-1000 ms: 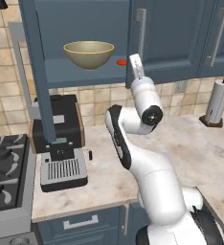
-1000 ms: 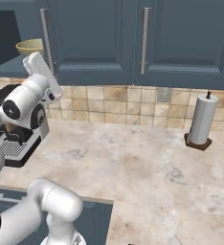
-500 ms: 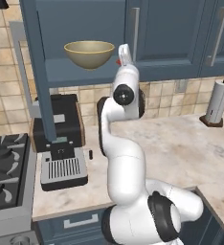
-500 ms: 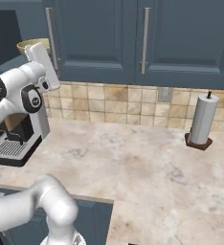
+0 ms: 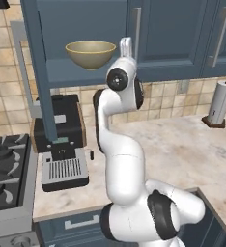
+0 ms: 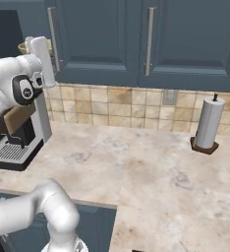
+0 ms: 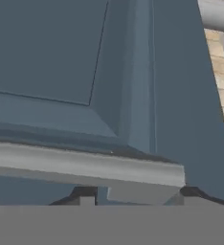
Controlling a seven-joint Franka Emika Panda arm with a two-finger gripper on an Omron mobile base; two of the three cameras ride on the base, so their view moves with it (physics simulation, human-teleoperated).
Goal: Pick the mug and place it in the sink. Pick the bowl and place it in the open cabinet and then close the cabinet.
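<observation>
The olive-tan bowl (image 5: 91, 53) stands upright on the blue shelf of the open wall cabinet (image 5: 81, 77); in the right base view only its rim (image 6: 23, 47) peeks past my hand. The cabinet's door (image 5: 40, 82) stands swung out toward me. My gripper (image 5: 127, 42) points up just right of the bowl, in front of the neighbouring closed door, open and holding nothing. In the hand view my gripper (image 7: 138, 196) faces a slate-blue door panel crossed by a silver handle (image 7: 85, 165). The sink and the mug are out of view.
A black coffee machine (image 5: 62, 130) sits on the marble counter (image 5: 182, 140) below the open cabinet, with a stove (image 5: 4, 173) to its left. A paper towel roll (image 6: 208, 123) stands at the back right against the tiled wall.
The arm has swung left and straightened up. The hand rose from the right of the shelf to just beside the bowl. The small red disc is now hidden behind the arm.
</observation>
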